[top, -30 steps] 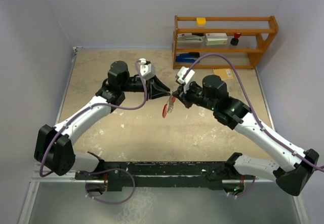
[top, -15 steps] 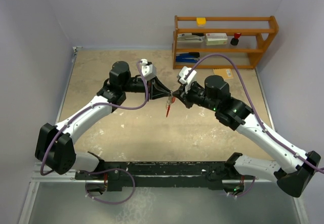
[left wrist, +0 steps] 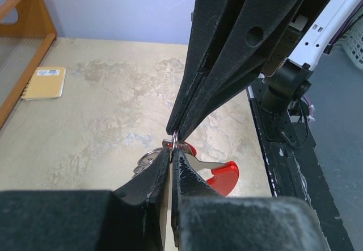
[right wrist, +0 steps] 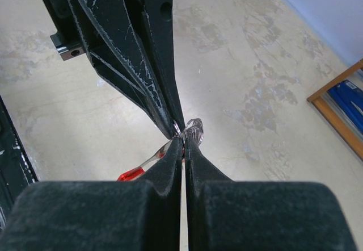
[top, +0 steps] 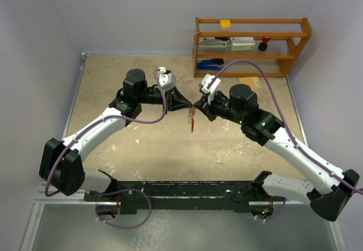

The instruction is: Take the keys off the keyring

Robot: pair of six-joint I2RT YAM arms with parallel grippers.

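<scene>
Both grippers meet tip to tip in mid-air over the table's middle. My left gripper [top: 186, 108] [left wrist: 171, 149] and my right gripper [top: 195, 108] [right wrist: 184, 141] are each shut on the thin silvery ring of the keyring. The red-and-white crescent fob [top: 193, 124] [left wrist: 220, 172] [right wrist: 134, 173] hangs below the pinch. Loose silvery ring loops [left wrist: 145, 158] [right wrist: 194, 128] stick out beside the fingertips. I cannot pick out the tiny red-headed key; only a speck of red shows at the pinch.
A wooden shelf [top: 252, 55] [left wrist: 22, 41] stands at the back right with boxes, a blue item and a dark red-topped knob [top: 264, 44]. A yellow pad [top: 249, 83] [left wrist: 44, 83] lies on the table before it. The black base rail [top: 181, 193] runs along the near edge.
The fob, earlier turned flat-on and to the left of the pinch, has swung and now hangs edge-on straight below it. The left gripper has just closed and the right stays shut, at the same spot.
</scene>
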